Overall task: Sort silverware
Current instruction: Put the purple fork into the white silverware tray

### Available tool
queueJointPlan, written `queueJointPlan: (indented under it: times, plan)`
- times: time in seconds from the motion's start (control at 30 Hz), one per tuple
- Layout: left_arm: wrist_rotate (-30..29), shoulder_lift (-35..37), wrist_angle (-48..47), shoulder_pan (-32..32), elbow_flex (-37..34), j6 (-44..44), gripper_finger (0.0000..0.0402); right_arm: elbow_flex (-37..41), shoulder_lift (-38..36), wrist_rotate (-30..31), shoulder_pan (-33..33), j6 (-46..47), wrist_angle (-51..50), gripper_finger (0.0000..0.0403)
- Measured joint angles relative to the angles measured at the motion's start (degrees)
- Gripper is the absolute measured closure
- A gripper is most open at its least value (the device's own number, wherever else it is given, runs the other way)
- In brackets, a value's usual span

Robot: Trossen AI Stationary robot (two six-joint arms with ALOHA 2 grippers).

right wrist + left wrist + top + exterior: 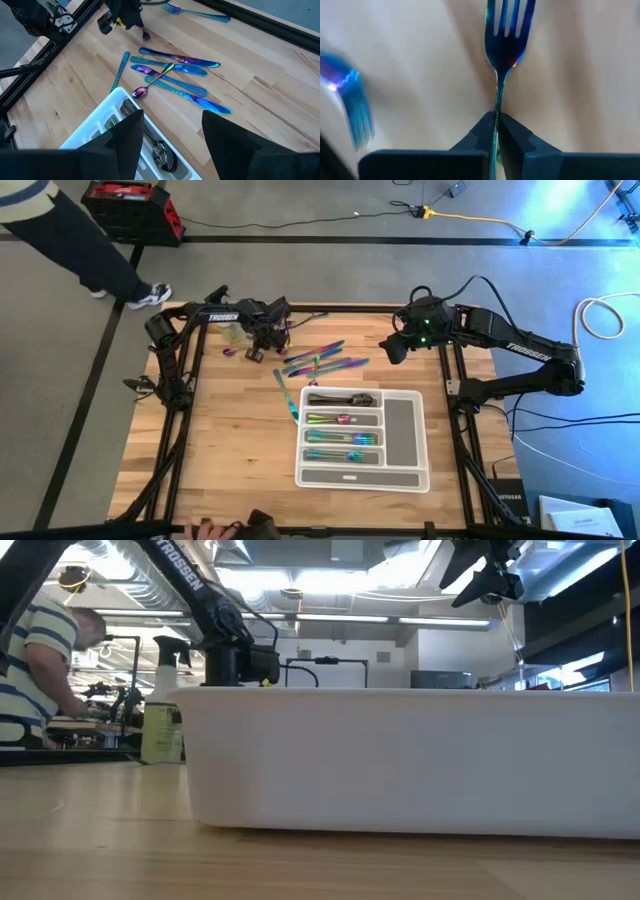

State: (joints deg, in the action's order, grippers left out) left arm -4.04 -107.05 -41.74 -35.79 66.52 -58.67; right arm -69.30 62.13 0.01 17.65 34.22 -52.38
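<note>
The left gripper [496, 131] is clamped tight on the handle of an iridescent fork [506, 45], whose tines point away from the fingers [517, 140]. In the high view this gripper [262, 340] sits near the desk's far edge, towards the far left corner, just beside a yellow-green spray bottle [232, 332] and a small purple spoon [230, 352].

The right gripper [170, 135] hangs with its jaws part open and nothing between them, above the desk's far right edge [392, 348].

Between the two, a loose cluster of silverware [322, 361] lies on the wooden desk [220, 430] near the far edge: several knives [180, 60] side by side and a spoon [150, 82] laid across them (its bowl nearest the tray). One fork [197, 13] lies apart, and another slim piece [118, 70] rests just beside the tray's corner.

The white tray [402, 480] sits right of the desk's middle. Its far compartment holds dark spoons [338, 398]; the three in front of it hold iridescent pieces [340, 438].

A person [40, 660] stands beyond the desk in the low view.
</note>
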Motion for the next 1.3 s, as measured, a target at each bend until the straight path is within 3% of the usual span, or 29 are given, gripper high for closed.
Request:
queueJointPlan:
  times: [0.27,0.43,0.7,0.8,1.03,1.2,1.3]
  plan:
    - [1.78,0.03,-1.13,5.83,2.55,17.87,0.0401,0.00,0.00,-1.22,-0.02,-1.25,-0.47,0.0217]
    - [-1.37,0.03,-2.89,9.46,4.79,31.34,0.0401,-0.02,-0.11,-5.97,-0.04,-9.46,-8.91,0.0217]
    - [-2.13,0.08,-7.22,15.08,12.92,48.22,0.0402,-0.02,-0.13,-6.57,-0.04,-11.82,-17.21,0.0217]
    - [-1.42,0.12,-8.41,18.27,17.39,52.73,0.0401,-0.02,-0.54,-4.96,-0.96,-13.48,-17.23,0.0217]
    - [-0.43,0.21,-7.11,28.40,26.98,57.60,0.0401,0.00,-2.21,2.47,-10.18,-12.19,-17.90,0.0217]
    - [8.53,0.23,-0.63,34.94,30.17,66.15,0.0401,0.00,-2.45,7.13,-16.23,-10.15,-17.81,0.0217]
    - [10.16,0.22,2.48,38.64,30.16,69.14,0.0401,0.00,-2.47,8.00,-18.90,-8.55,-18.04,0.0217]
